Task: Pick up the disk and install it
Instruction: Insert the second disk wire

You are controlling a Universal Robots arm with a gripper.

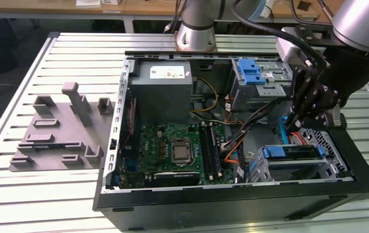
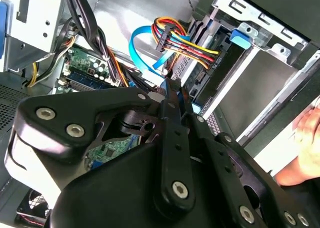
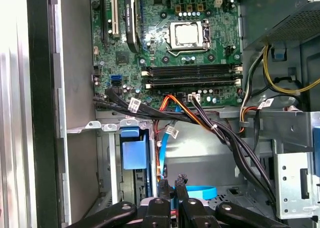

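Disk point(image 1: 298, 152) first: you can see it sitting in the metal bay in the computer case point(image 1: 236, 204), at the corner toward the exterior view's right. Its blue bracket end point(image 1: 274, 152) faces the green board point(image 1: 171, 145). In the first wrist view the same blue end point(image 3: 134, 148) shows in the bay, beside the black cables point(image 3: 165, 115).

Your gripper point(image 1: 293, 127) hangs down inside the case, just above the disk's bay. In both wrist views its fingers point(image 3: 164, 187) are squeezed close together (I see nothing held between them). A blue flat cable point(image 3: 200, 192) lies just past the fingertips point(image 2: 172, 91), and a bunch of coloured wires point(image 2: 187, 42) plugs in near the bay.
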